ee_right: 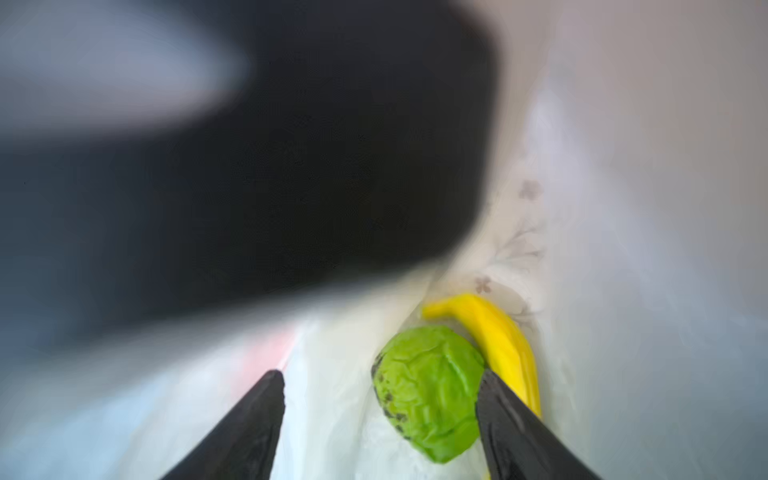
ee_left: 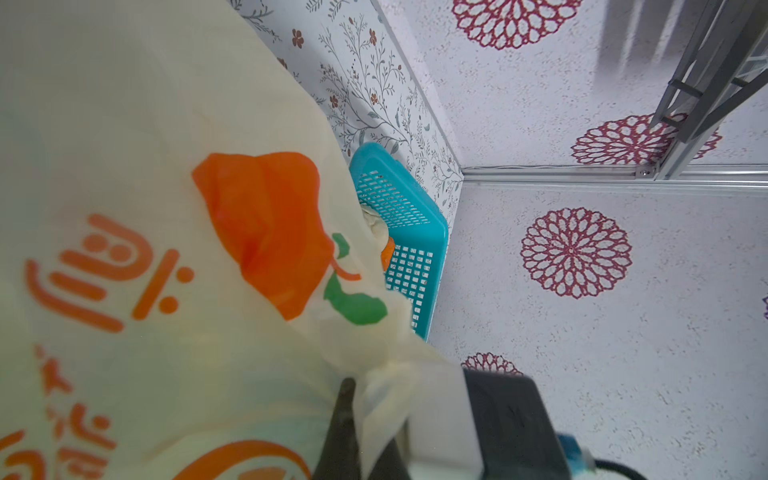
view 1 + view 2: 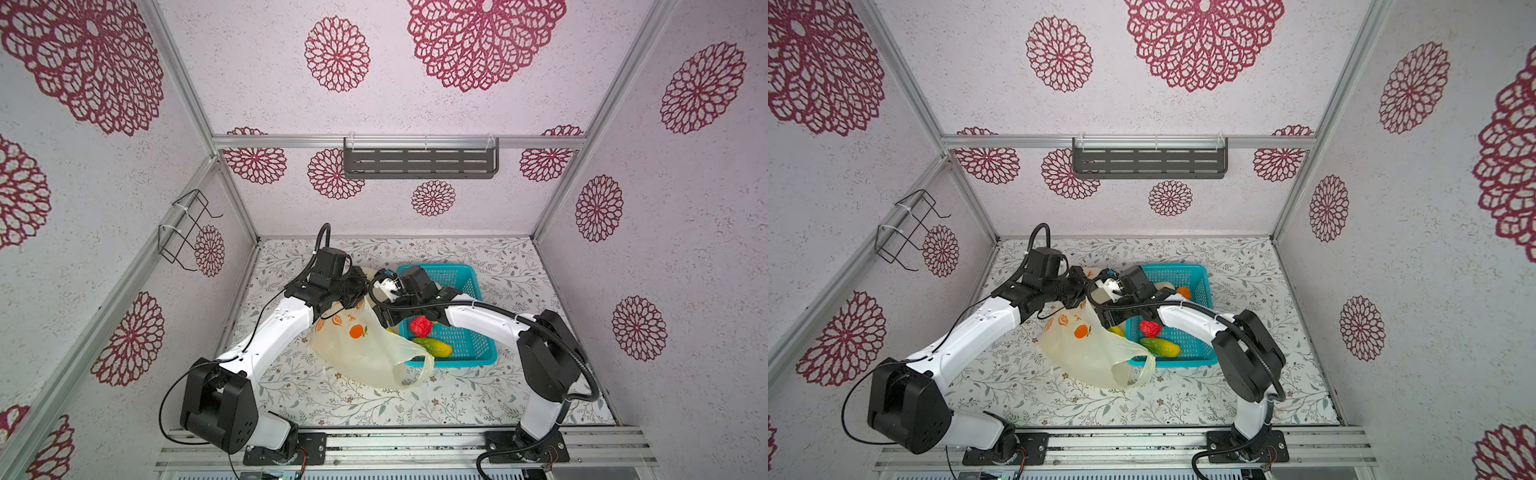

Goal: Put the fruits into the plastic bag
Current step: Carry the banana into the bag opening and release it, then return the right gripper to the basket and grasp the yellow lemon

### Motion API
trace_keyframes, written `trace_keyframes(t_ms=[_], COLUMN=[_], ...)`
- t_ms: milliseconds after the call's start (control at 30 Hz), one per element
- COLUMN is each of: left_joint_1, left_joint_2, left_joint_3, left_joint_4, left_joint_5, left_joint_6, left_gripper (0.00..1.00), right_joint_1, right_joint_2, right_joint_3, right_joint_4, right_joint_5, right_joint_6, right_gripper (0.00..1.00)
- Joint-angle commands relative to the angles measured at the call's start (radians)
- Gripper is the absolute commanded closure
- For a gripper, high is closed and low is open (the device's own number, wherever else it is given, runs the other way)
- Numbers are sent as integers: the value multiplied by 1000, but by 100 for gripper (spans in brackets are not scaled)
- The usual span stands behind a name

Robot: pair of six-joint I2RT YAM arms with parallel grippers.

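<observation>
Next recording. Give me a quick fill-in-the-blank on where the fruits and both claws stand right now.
1. The left claw is shut on the cream ___.
2. The right claw stands open beside a green fruit and a yellow ___.
3. The red fruit lies in the teal ___.
Missing words: plastic bag; banana; basket.

Your bag (image 3: 365, 353) is translucent cream-yellow, printed with orange fruits, green leaves and orange lettering. You see a plain yellow banana (image 1: 498, 336) and a bright green fruit (image 1: 428, 390) speckled dark along one edge. Your basket (image 3: 453, 360) is teal with a grid of holes. The red fruit (image 3: 420, 326) is solid red, the oblong (image 3: 433, 347) shades from green to yellow, and the orange (image 3: 1183, 292) is plain orange. The mat (image 3: 332, 399) is white with grey-green sprigs and small rust flowers. The walls (image 3: 457, 104) are pale with crimson rosettes.
</observation>
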Motion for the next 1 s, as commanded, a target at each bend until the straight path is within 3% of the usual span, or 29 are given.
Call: trace_keyframes(t_ms=[0,333,567,633,700,967], left_joint_1=[6,6,9,10,11,12], left_joint_2=[11,17,6,3,0,-7], left_joint_3=[-13,-11,-12,-16,-18,-27], left_joint_4=[33,37,28,26,23,14], left_joint_5=[4,10,-7,-8,-10,-16], left_joint_6=[-13,-21,-13,-12,-12,-9], left_gripper=[100,100,100,100,100,100], right_joint_1=[-15,-132,-282,-323,-352,-354], right_joint_2=[-153,-461,-577,-569,-537,-252], right_joint_3=[-29,-168,-299,-334,-358,-289], right_joint_4=[62,37,-34,-44,-26,-52], right_joint_5=[24,241,540,553,493,334], right_joint_6=[-28,-21,130,194,227,301], right_gripper=[24,23,23,23,23,17])
